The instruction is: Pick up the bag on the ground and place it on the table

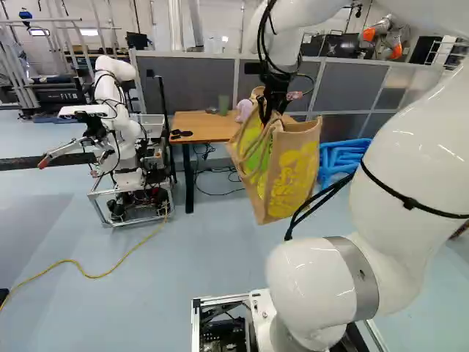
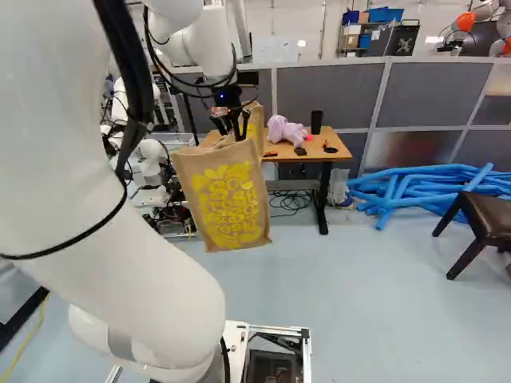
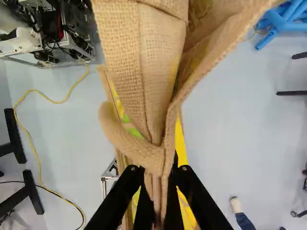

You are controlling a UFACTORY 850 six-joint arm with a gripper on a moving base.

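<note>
Gripping the tan bag [image 2: 223, 199] with the claw [image 2: 231, 128], pinching bunched cloth near its top from both sides. Dangling above the floor [image 2: 351, 279], a bit tilted, just right of centre in the left base view and left of centre in the right one. Can spot a pink cloth [image 2: 284, 130] and dark cup [image 2: 316, 122] on the desk [image 2: 339, 147], upper middle of the right base view, plus blue tubes [image 2: 431, 187] farther right.

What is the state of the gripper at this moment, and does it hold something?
Gripper: closed on the gathered top of the bag, holding it up off the floor.
</note>
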